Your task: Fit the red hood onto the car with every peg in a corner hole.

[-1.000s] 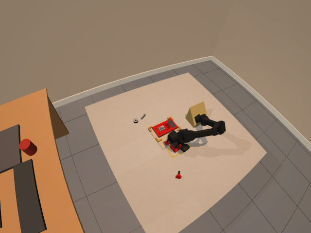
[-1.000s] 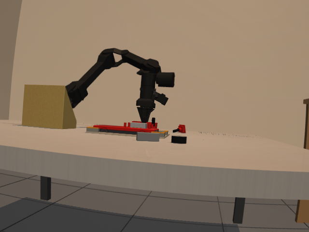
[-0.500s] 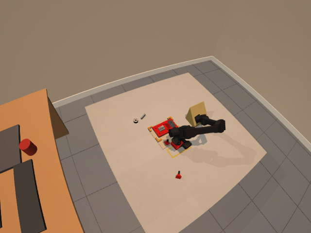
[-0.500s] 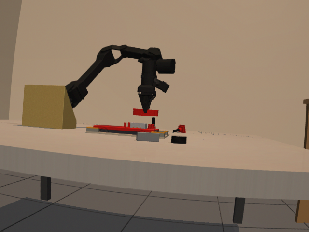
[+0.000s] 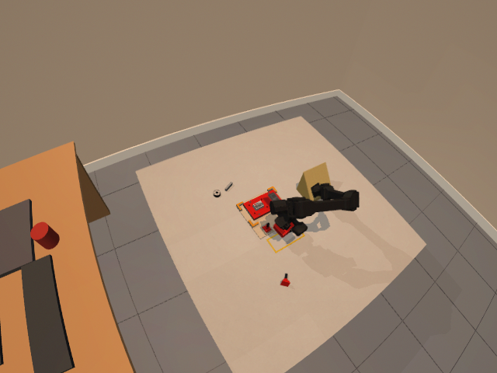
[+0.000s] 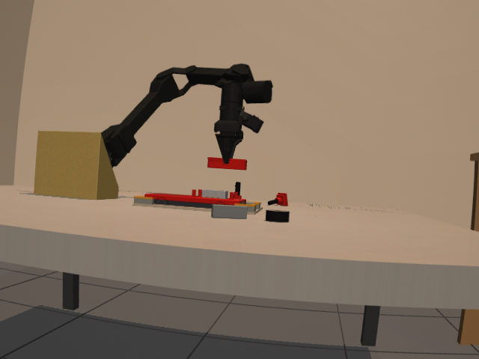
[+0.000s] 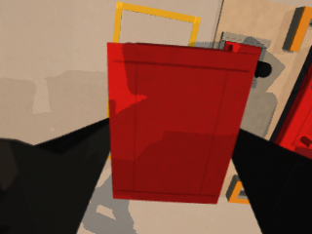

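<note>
The red hood [image 5: 282, 229] [image 6: 216, 163] [image 7: 171, 107] is held in the air, roof up, well above the table and above deck height. My gripper [image 6: 227, 161] [image 7: 172, 129] is shut on its two long sides. In the exterior view the hood tilts very slightly. The red chassis [image 5: 254, 212] [image 6: 174, 199] lies in the jig with orange-topped corners [image 5: 252, 223] [image 6: 144, 200]. The grey engine block [image 5: 258, 205] [image 6: 214, 194] sits on its deck with red pegs [image 6: 194, 192] sticking up around it. In the top view the hood is beside the jig, not over the chassis. The hood's holes are hidden.
A yellow outline [image 5: 276, 251] [image 7: 158, 12] is on the table below the hood. A small red part with a black stem [image 5: 266, 228] stands beside the jig, another [image 5: 285, 281] [image 6: 282, 199] farther off. A grey bar [image 5: 228, 186] [image 6: 229, 212] and black wheel [image 5: 217, 193] [image 6: 277, 215] lie beyond the chassis.
</note>
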### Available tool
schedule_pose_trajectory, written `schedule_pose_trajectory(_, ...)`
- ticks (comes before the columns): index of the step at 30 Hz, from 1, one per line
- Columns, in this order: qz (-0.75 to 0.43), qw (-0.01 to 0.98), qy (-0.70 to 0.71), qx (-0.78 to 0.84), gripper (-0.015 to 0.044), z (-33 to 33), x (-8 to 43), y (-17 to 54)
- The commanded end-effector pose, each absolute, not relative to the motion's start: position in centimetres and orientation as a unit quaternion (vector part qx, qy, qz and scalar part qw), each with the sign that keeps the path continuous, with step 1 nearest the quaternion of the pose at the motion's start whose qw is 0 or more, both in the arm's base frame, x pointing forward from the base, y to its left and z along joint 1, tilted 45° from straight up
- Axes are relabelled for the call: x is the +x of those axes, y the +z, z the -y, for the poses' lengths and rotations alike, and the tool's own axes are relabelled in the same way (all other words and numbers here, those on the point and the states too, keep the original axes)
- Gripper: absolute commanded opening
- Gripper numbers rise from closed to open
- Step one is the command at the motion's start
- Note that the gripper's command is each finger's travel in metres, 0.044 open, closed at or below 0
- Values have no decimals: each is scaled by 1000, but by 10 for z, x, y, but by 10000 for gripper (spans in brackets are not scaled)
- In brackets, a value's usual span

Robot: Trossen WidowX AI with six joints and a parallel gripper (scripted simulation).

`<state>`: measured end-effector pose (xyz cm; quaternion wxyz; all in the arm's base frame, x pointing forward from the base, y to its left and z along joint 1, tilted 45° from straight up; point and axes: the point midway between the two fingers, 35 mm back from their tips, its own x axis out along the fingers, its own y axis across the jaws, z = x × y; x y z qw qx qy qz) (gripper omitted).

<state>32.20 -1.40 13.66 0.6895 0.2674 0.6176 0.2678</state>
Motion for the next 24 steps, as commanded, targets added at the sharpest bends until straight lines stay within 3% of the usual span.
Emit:
schedule_pose_trajectory(1,-618,690,263,268,0,25,326,128)
schedule_pose_trajectory(24,-627,686,239,281,0,111,333,52)
